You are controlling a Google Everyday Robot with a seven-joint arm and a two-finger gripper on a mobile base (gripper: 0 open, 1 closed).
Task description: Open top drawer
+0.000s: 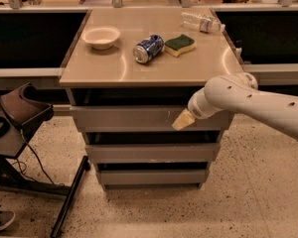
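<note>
The top drawer (pixel 124 118) is the widest grey metal front under the tabletop, with small white scuffs right of centre. It stands out a little further than the two narrower drawer fronts below, and a dark gap shows above it. My gripper (pixel 183 121), at the end of the white arm coming in from the right, sits against the drawer's front right of centre, by the scuffs. Its tan fingertips (pixel 184 119) point down and left.
On the table top (pixel 89 68) lie a white bowl (pixel 101 36), a blue can (pixel 148 48) on its side, a green-yellow sponge (pixel 179 44) and a clear bottle (pixel 202 22). A dark chair or stand (pixel 20 113) with legs is on the floor at left.
</note>
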